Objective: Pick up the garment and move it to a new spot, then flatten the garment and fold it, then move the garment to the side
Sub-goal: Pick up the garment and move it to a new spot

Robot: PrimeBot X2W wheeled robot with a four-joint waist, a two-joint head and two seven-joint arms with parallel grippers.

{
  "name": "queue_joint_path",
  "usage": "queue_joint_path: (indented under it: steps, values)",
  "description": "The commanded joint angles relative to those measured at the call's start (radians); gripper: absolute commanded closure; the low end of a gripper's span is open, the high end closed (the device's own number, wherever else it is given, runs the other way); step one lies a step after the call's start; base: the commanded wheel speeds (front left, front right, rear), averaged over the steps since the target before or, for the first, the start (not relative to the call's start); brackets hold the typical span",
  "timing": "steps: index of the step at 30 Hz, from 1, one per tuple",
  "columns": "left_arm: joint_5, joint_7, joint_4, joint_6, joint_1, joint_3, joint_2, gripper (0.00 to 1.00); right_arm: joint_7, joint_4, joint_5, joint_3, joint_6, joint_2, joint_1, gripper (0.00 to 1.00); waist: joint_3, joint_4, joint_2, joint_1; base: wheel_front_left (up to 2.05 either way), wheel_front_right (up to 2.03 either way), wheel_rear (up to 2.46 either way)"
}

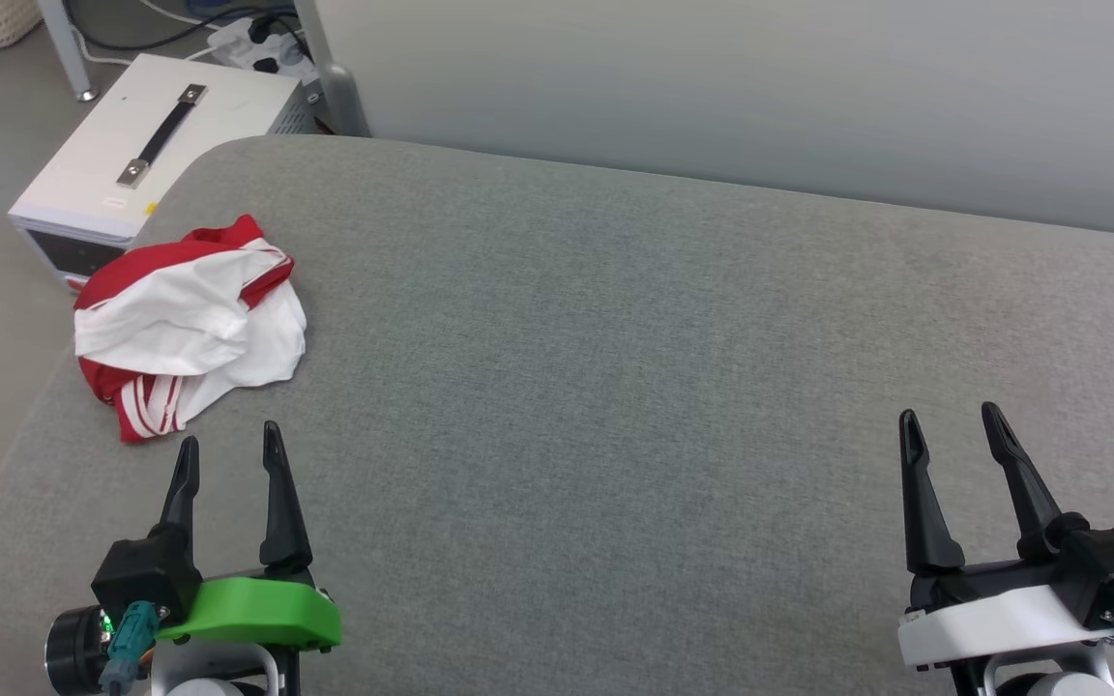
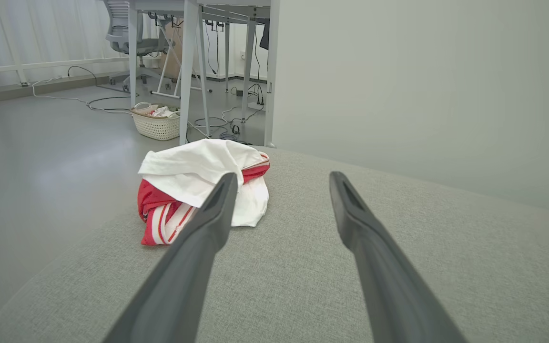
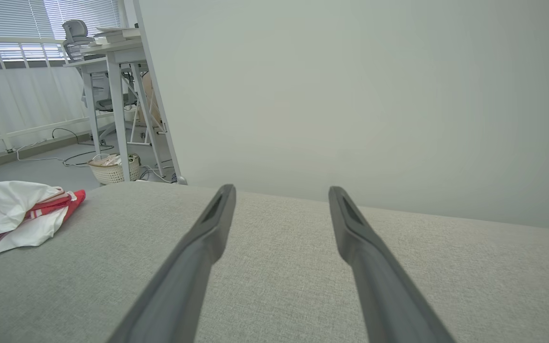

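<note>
The garment (image 1: 188,324) lies crumpled in a red and white heap near the left edge of the grey padded surface (image 1: 615,338). My left gripper (image 1: 230,447) hovers open just short of the heap, a little to its right, with nothing between its fingers. In the left wrist view the garment (image 2: 193,181) sits ahead and left of the open left gripper (image 2: 281,181). Far to the right, my right gripper (image 1: 951,418) stands open over bare cloth. The right wrist view has the garment (image 3: 15,216) at its left edge, well away from the right gripper (image 3: 281,190).
A white box with a black handle (image 1: 151,145) stands on the floor beyond the surface's left corner. A pale wall (image 1: 760,87) runs behind the surface. A desk's legs (image 2: 188,71) and a woven basket (image 2: 156,125) stand on the floor further back.
</note>
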Motion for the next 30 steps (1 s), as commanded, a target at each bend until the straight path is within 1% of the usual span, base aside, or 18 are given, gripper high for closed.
queue_joint_path:
  steps: [1,12,16,23,28,30]
  values:
    - [-0.004,-0.006,-0.002,0.004,-0.012,0.002,-0.002,0.00,-0.009,-0.003,-0.006,0.004,0.003,-0.001,-0.003,0.00,0.012,0.056,0.0000,0.0000,0.00,0.00,0.00]
    - [-0.025,-0.006,0.001,0.005,-0.015,0.011,-0.002,0.00,-0.009,-0.006,-0.015,0.009,0.003,-0.001,-0.008,0.00,0.028,0.171,0.0000,0.0000,0.00,0.00,0.00]
    - [-0.031,-0.006,0.002,0.006,-0.012,0.015,-0.002,0.00,-0.009,-0.005,-0.017,0.008,0.003,-0.001,-0.010,0.00,0.028,0.199,0.0000,0.0000,0.00,0.00,0.00]
    - [-0.040,-0.006,0.003,0.010,-0.009,0.024,-0.002,0.00,-0.009,-0.002,-0.017,0.014,0.003,-0.001,-0.013,0.00,0.029,0.215,0.0000,0.0000,0.00,0.00,0.00]
    - [-0.048,-0.006,0.003,0.010,-0.008,0.033,-0.002,0.00,-0.009,0.000,-0.017,0.020,0.003,-0.001,-0.014,0.00,0.031,0.202,0.0000,0.0000,0.00,0.00,0.00]
    - [-0.069,-0.006,0.001,0.010,-0.017,0.057,-0.002,0.00,-0.009,-0.001,-0.018,0.024,0.003,-0.001,-0.016,0.00,0.034,0.190,0.0000,0.0000,0.00,0.00,0.00]
